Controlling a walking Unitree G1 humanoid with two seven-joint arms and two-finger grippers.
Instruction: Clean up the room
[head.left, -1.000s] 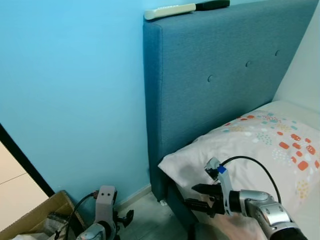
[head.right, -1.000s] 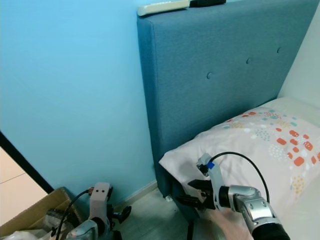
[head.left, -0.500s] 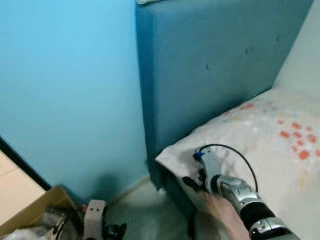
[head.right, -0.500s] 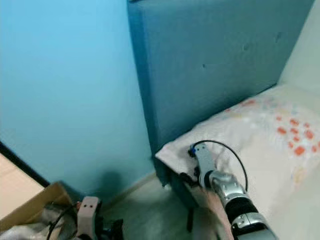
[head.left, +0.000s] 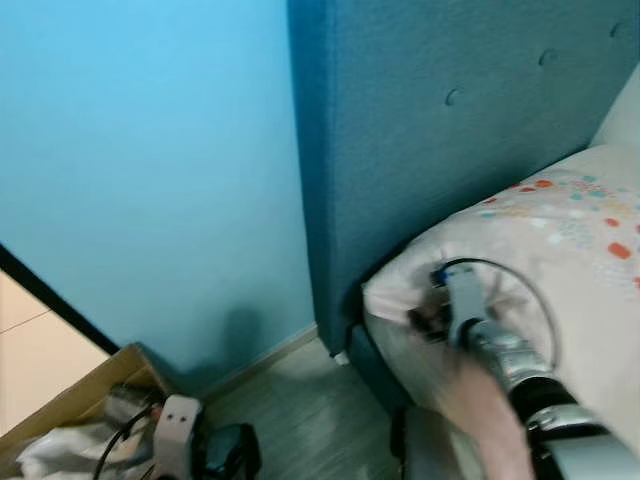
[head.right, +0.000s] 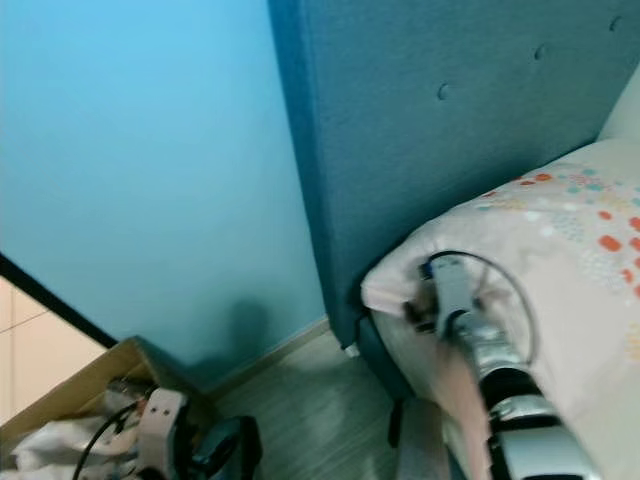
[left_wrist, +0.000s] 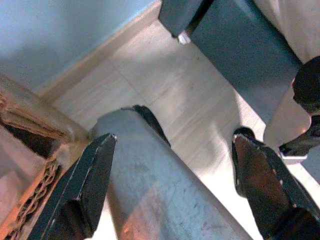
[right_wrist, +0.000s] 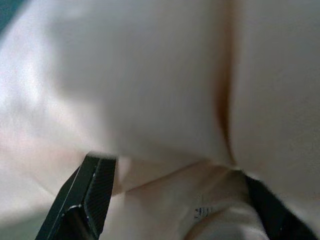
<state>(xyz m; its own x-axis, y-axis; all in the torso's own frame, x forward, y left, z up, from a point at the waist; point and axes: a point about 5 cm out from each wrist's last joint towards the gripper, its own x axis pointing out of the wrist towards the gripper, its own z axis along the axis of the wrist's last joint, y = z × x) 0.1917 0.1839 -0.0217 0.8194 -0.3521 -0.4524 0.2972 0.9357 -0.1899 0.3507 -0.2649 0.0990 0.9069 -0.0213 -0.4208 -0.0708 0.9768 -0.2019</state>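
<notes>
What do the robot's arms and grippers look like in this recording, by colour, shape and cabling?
The right arm is silver metal with dark joint bands; a black cable loops over its wrist, and the right gripper is blurred. The left gripper has two long black fingers, tapered and scuffed. From the head, its wrist has a pale housing with two small dark dots and a black cable.

Stood at the right: a blue upholstered headboard (head.left: 450, 150) against the light blue wall (head.left: 150, 170), with a white pillow with coloured spots (head.left: 560, 230) lying before it on the bed. Lay at lower left on the pale wood floor (head.left: 300, 410): an open cardboard box (head.left: 80, 400) near the wall.
</notes>
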